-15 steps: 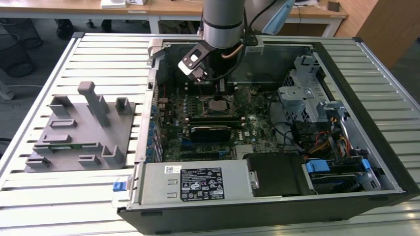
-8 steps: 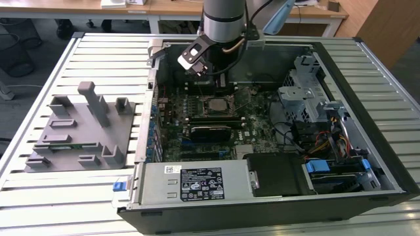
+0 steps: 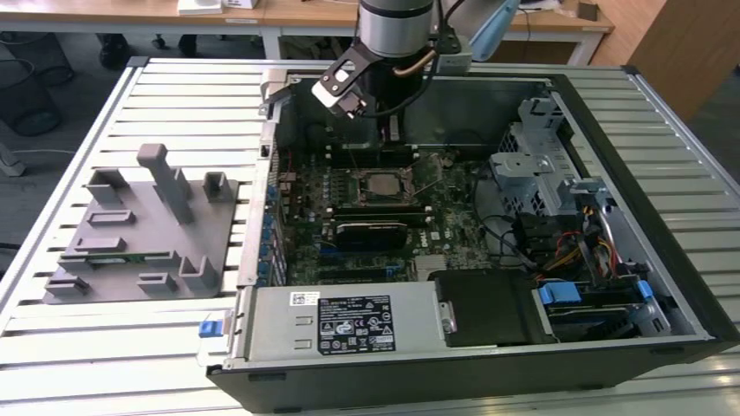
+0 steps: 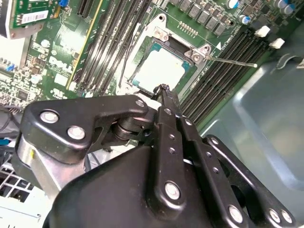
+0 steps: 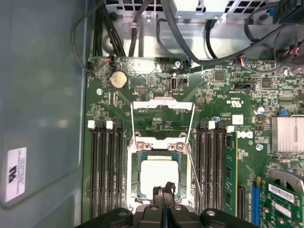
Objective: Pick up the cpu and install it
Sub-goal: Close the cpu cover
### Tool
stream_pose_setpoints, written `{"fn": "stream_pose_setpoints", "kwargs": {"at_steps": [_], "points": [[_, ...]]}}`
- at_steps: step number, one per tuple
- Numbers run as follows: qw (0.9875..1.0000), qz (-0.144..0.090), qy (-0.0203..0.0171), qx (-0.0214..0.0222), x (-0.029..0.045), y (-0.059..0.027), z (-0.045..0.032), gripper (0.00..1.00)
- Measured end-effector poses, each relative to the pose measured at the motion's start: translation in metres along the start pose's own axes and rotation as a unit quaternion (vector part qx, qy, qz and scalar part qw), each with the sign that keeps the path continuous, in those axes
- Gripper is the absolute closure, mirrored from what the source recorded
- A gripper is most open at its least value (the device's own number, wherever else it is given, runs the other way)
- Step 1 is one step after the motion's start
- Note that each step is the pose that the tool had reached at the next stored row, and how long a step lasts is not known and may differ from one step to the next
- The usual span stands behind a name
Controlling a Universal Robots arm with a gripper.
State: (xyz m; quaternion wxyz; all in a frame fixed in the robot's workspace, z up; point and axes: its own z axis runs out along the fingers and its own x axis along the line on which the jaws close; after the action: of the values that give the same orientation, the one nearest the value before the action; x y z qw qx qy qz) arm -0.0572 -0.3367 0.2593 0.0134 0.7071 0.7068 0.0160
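My 1 black two-finger gripper (image 5: pixel 164 191) hangs w/ tips pressed together, nothing btwn them, over the 1 square silver-lidded cpu (image 5: pixel 156 172); can't tell if touching. Cpu sits in the socket on the green mobo (image 5: pixel 228 90), metal load frame (image 5: pixel 163 105) swung open. 2 banks of black memory slots (image 5: pixel 105 166) flank it. Beyond, 1 round silver coin cell (image 5: pixel 118 80).

There's the cpu (image 5: pixel 159 175), lying flat in the socket (image 5: pixel 134 164), silver lid facing up, square and pale with a thin green edge around it. It sits squarely within the frame, mid-motherboard (image 5: pixel 218 90), between the two banks of memory slots (image 5: pixel 102 166).
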Motion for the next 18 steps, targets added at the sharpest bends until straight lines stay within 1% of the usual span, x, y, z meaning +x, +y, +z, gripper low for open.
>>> {"fn": "stream_pose_setpoints", "kwargs": {"at_steps": [4,6,10,12,13,14,16,18], "points": [[1.0,0.0,-0.0002,0.0,-0.0003,0.0,-0.0004,0.89],[1.0,0.0,-0.0009,0.0,-0.0017,0.0,-0.0004,0.89],[1.0,0.0,-0.0013,0.0,-0.0099,0.0,-0.0004,0.89],[1.0,0.0,-0.0014,0.0003,-0.0123,0.0001,-0.0004,0.89],[1.0,0.0,-0.0013,0.0011,-0.0128,0.0008,-0.0004,0.89],[1.0,0.0,-0.0013,0.0029,-0.0129,0.0023,-0.0002,0.89],[1.0,0.0,-0.0014,0.0073,-0.013,0.0072,-0.0002,0.89],[0.9999,0.0,-0.0014,0.0101,-0.013,0.0132,0.0001,0.89]]}}
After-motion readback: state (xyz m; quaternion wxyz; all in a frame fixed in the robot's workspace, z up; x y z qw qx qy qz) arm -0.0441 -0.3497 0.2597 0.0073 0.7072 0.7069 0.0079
